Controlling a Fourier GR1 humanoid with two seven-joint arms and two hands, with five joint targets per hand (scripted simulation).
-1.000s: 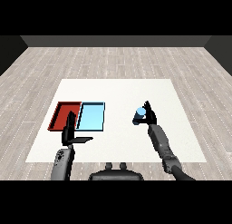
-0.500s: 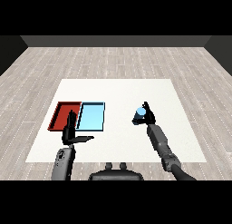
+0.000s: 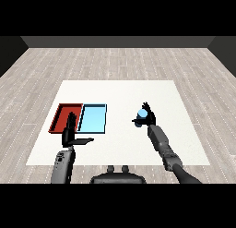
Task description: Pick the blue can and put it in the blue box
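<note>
The right robot hand [image 3: 148, 117] curls round the blue can [image 3: 141, 114], partly hiding it, right of the blue tray [image 3: 93, 118]; bare white worktop [image 3: 124, 95] lies between. The left robot hand [image 3: 71, 135], fingers straight, overlaps the red tray [image 3: 62, 115].

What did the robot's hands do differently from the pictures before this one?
Very little changed. The right hand keeps its fingers curled round the blue can and has drifted only slightly, if at all, toward the trays. Nothing was picked up or let go. The left hand stays open with straight fingers near the red tray, and the blue tray lies where it was on the table.
</note>
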